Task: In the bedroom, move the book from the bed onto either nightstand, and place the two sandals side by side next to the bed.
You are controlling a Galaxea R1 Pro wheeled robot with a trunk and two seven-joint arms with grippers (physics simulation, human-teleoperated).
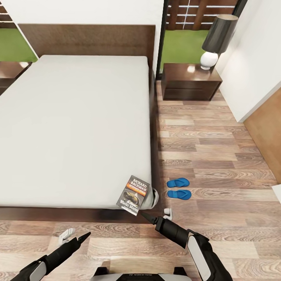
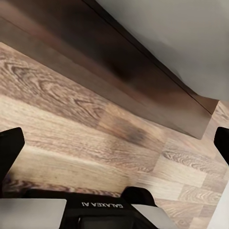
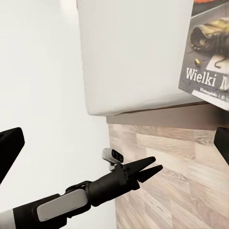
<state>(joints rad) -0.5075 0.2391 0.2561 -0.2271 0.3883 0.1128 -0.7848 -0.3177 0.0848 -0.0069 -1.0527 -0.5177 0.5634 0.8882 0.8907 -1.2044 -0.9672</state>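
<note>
Our right claw (image 1: 156,216) sat at lower centre of the head view, its fingers spread apart and empty, just short of the book (image 1: 134,194). The left claw (image 1: 74,237), lower left over the floor, was also released and held nothing. The book lay at the bed's (image 1: 74,128) near right corner, overhanging the edge. The two sandals (image 1: 178,188) already lay side by side on the floor right of the bed. We judged the book pickup to be the step in hand: next the claw should close over the overhanging edge, then carry it to the nightstand (image 1: 191,81) at upper right. The book's lower title was cut off in the right wrist view.
</note>
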